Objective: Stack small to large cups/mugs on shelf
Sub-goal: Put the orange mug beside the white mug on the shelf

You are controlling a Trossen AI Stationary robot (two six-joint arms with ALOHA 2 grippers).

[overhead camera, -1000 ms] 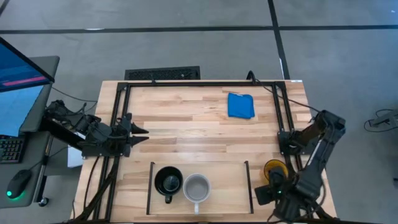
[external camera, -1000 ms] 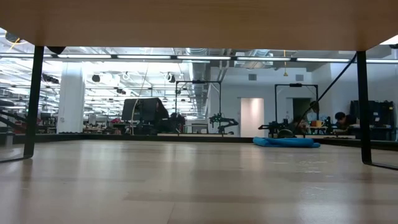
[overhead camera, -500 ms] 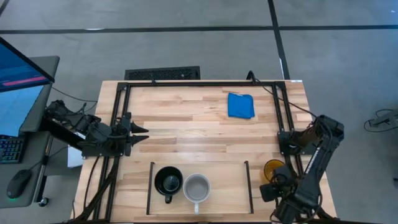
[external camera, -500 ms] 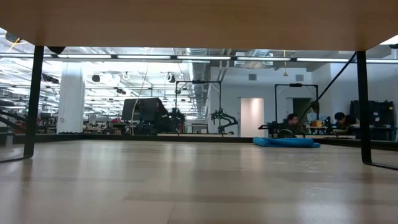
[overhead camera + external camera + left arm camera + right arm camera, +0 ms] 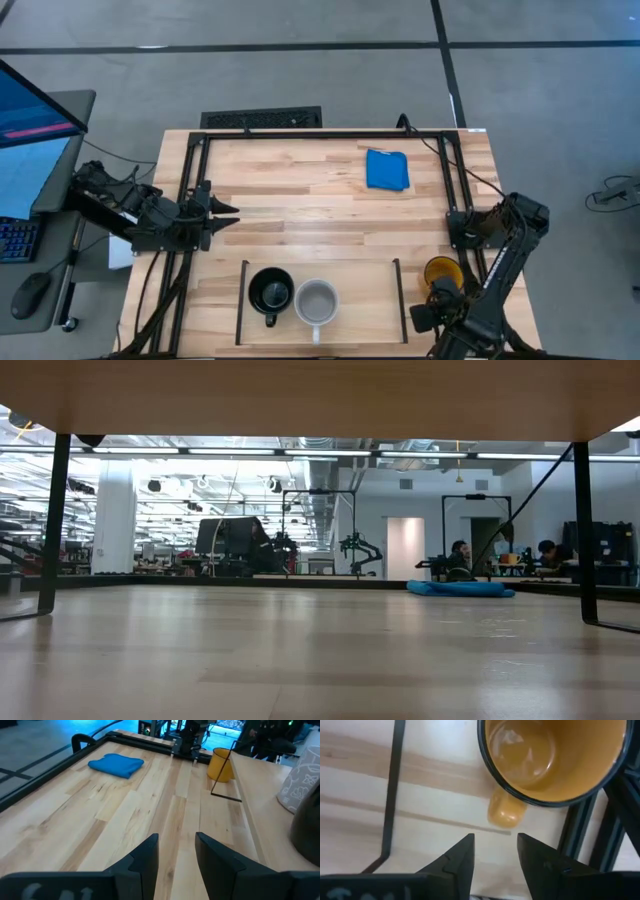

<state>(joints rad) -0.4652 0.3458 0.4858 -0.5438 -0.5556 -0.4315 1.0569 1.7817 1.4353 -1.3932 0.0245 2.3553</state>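
Note:
The yellow mug (image 5: 441,270) stands upright on its base on the table, just right of the shelf's right black bar (image 5: 400,297) and beside the black frame. In the right wrist view its mouth (image 5: 555,755) faces the camera, with the handle (image 5: 505,812) pointing toward my fingers. My right gripper (image 5: 495,842) is open above the table near the front edge (image 5: 428,316) and touches nothing. The black mug (image 5: 270,292) and the pale mug (image 5: 317,300) stand side by side on the shelf (image 5: 365,290). My left gripper (image 5: 176,842) is open and waits at the table's left (image 5: 225,213).
A blue cloth (image 5: 387,169) lies at the far right of the table and shows in the low view (image 5: 460,588) too. The black metal frame (image 5: 455,215) runs around the table, close to the right of the yellow mug. People show in the room beyond the table (image 5: 460,550).
My right gripper has drawn back from over the yellow mug toward the table's near edge, uncovering more of the mug. The mug has stayed where it was.

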